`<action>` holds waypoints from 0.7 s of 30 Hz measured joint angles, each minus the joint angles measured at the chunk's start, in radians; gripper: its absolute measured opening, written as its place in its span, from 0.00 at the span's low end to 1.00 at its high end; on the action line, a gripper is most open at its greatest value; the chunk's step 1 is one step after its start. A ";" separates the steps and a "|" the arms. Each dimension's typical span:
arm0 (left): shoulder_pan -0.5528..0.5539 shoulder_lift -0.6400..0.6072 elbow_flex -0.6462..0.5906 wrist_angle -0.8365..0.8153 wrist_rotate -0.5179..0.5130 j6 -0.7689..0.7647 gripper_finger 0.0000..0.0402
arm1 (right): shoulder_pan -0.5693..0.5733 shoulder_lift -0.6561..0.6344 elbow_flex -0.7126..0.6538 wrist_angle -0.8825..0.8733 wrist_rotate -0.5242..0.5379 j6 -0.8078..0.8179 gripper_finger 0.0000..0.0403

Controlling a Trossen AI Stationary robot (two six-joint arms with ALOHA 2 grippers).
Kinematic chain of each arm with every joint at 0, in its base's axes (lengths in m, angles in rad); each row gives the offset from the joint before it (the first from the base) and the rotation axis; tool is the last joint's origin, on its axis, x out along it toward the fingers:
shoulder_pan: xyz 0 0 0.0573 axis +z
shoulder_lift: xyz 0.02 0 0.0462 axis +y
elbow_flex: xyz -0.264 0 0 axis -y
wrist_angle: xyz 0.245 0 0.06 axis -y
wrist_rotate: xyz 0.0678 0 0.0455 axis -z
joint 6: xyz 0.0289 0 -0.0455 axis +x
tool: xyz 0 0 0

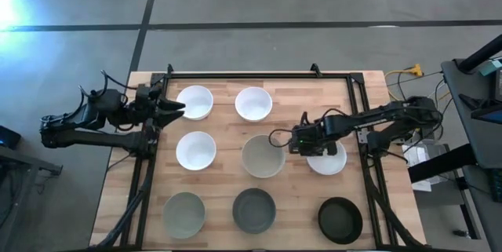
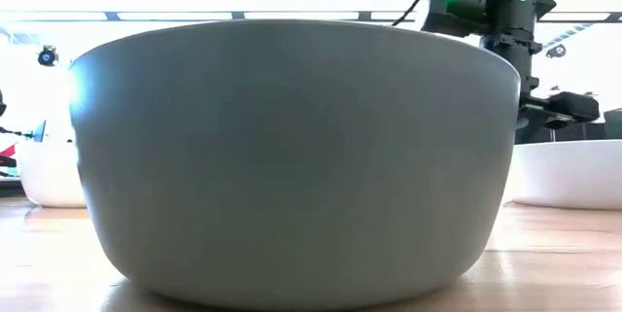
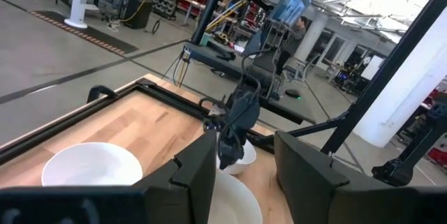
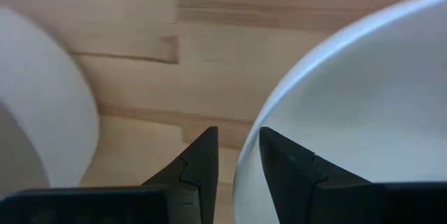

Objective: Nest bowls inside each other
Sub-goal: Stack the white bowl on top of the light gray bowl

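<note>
Several small bowls stand in three rows on the wooden table (image 1: 298, 205). Three white bowls (image 1: 194, 102), (image 1: 253, 104), (image 1: 195, 151) sit far and left, and a beige-grey bowl (image 1: 263, 156) is in the middle. Two grey bowls (image 1: 183, 213), (image 1: 254, 210) and a black bowl (image 1: 340, 220) stand along the near edge. The near-middle grey bowl (image 2: 292, 156) fills the low view. My right gripper (image 1: 302, 144) is closing on another white bowl (image 1: 329, 162), right of the beige-grey one. My left gripper (image 1: 174, 109) hovers open at the table's left edge. My right gripper is about to grip the white bowl by its left rim (image 4: 244, 158), the side facing the beige-grey bowl (image 4: 42, 112). One finger (image 4: 286, 168) is inside the bowl and the other (image 4: 199, 165) outside. The fingers come from above, pointing down. The bowl is not lifted.
A black metal frame (image 1: 259, 74) runs along the table's far, left and right sides. Bare wood lies between the bowls, with a narrow strip between the bowl at my right gripper and the beige-grey one. Beyond the table are a workshop floor, racks and cables (image 1: 408, 71).
</note>
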 joint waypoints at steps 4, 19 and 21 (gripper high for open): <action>0.000 -0.015 0.000 0.000 0.000 0.000 0.32 | 0.001 0.028 0.068 0.000 0.000 -0.103 0.16; 0.000 -0.022 0.000 0.000 0.004 0.000 0.32 | 0.001 0.130 0.339 -0.322 0.048 -0.369 0.02; 0.000 -0.025 -0.001 -0.001 0.004 -0.005 0.32 | 0.001 0.118 0.390 -0.335 0.097 -0.392 0.02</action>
